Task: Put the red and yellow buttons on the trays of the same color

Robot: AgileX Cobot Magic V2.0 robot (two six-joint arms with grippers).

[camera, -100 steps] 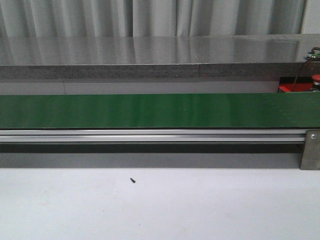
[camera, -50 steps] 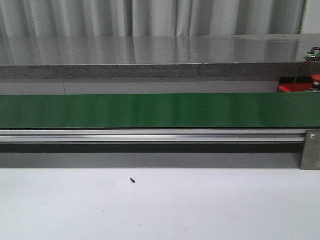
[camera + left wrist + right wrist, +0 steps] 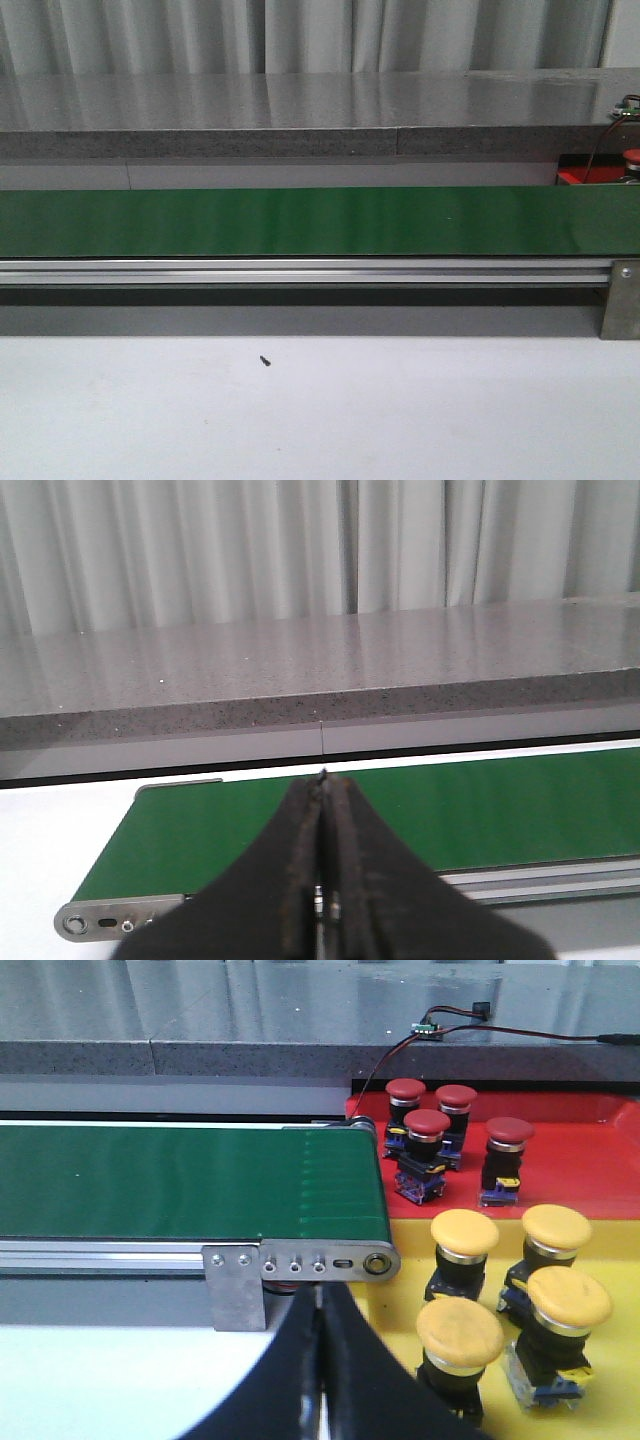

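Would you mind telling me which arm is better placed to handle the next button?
Right, probably. The right gripper sits beside the belt's end, next to the red tray and yellow tray. The left gripper faces the far end.

From my left wrist camera I see the left gripper [image 3: 322, 792] with its black jaws pressed together, nothing between them. Beyond it runs the green conveyor belt [image 3: 480, 810], its silver metal end bracket [image 3: 105, 921] on the near side. Farther off stands a grey speckled stone ledge [image 3: 300, 670], backed by pale pleated curtains [image 3: 250, 550].
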